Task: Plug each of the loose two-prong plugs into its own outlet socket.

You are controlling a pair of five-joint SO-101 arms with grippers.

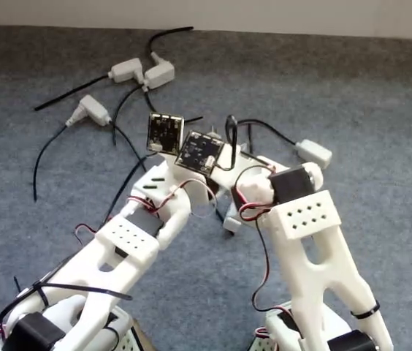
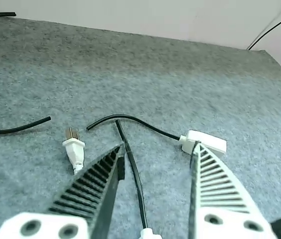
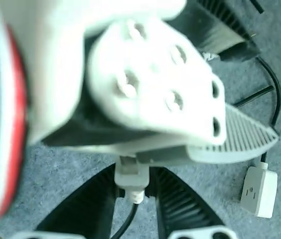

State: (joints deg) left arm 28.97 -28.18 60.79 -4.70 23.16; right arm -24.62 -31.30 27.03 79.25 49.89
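**Clamped on One Plug, Spread Wide Over the Cable**

Found the right gripper nearest the lens, clenched on a white plug, prongs hidden, black cord trailing out between the dark fingers. Saw just past it the other arm's blurred white housing, blocking much of the grey carpet, and an outlet socket lying off to one side, apart from the held plug.

Found the left gripper released, ribbed fingers splayed either side of a black cable. Noted a white cable end cut off at the frame edge; could not tell plug from socket. Spotted a loose two-prong plug on the carpet just beside one fingertip, and a white socket block partly covered by the other; could not tell whether touching.

From above, made out the left arm and right arm meeting mid-carpet under the wrist camera boards. Farthest off, saw a white connector touching a second connector, with a third connector nearby, all too small to tell plug from socket.
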